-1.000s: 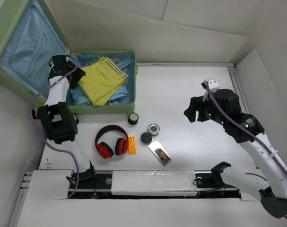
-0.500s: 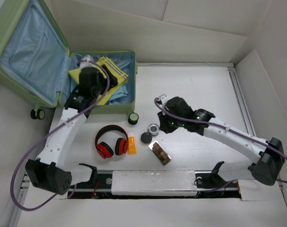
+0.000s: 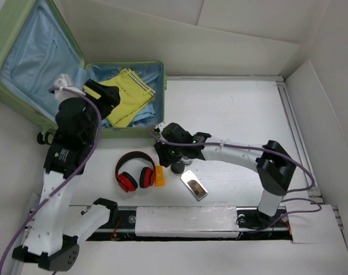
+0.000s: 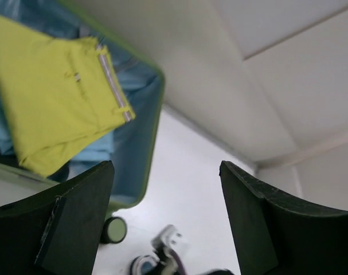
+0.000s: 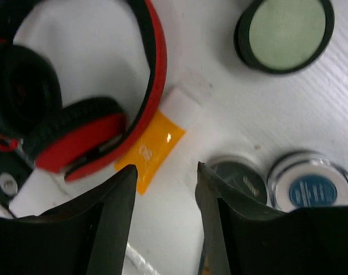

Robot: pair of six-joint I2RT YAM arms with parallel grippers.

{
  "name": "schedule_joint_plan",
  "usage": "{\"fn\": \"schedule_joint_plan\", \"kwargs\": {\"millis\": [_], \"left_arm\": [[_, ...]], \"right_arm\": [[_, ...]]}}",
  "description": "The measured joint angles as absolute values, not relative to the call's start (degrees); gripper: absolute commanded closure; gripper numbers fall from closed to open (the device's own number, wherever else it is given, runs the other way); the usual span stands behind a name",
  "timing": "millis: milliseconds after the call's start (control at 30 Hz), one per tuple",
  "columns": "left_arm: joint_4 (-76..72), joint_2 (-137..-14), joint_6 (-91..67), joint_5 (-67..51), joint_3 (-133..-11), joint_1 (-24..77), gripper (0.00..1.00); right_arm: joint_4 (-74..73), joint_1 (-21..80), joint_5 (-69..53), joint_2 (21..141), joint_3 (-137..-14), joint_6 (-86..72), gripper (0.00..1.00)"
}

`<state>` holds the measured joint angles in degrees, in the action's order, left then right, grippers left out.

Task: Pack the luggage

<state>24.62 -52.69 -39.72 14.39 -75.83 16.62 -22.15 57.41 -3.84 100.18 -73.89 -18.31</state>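
The pale green luggage (image 3: 157,67) lies open at the far left, its blue-lined lid (image 3: 36,54) leaning back. A folded yellow garment (image 3: 128,91) lies in its base and shows in the left wrist view (image 4: 53,109). My left gripper (image 3: 105,94) is open and empty above the base's left side. My right gripper (image 3: 163,158) is open and empty, low over the table between the orange tube (image 5: 153,143) and a dark tin (image 5: 239,180). Red headphones (image 3: 133,172) lie left of the tube (image 3: 160,176).
A green-lidded jar (image 5: 285,31) stands in front of the luggage. A blue-labelled tin (image 5: 311,183) sits beside the dark tin. A silver rectangular case (image 3: 194,185) lies near the front edge. White walls close in the table at the back and right.
My right gripper has moved left, from over the tins to the orange tube by the headphones. My left arm has risen, its gripper still over the luggage base.
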Motion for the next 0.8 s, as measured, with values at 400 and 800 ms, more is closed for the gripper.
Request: {"fn": "schedule_joint_plan", "kwargs": {"millis": [400, 800], "left_arm": [[25.9, -48.5, -39.3, 8.6, -74.5, 16.5, 0.29], [28.8, -48.1, -36.4, 7.5, -77.0, 16.5, 0.29]], "right_arm": [[-21.8, 57.5, -0.1, 119.9, -91.4, -21.8, 0.48], [-22.3, 60.2, -0.4, 125.2, -94.5, -24.7, 1.0]]}}
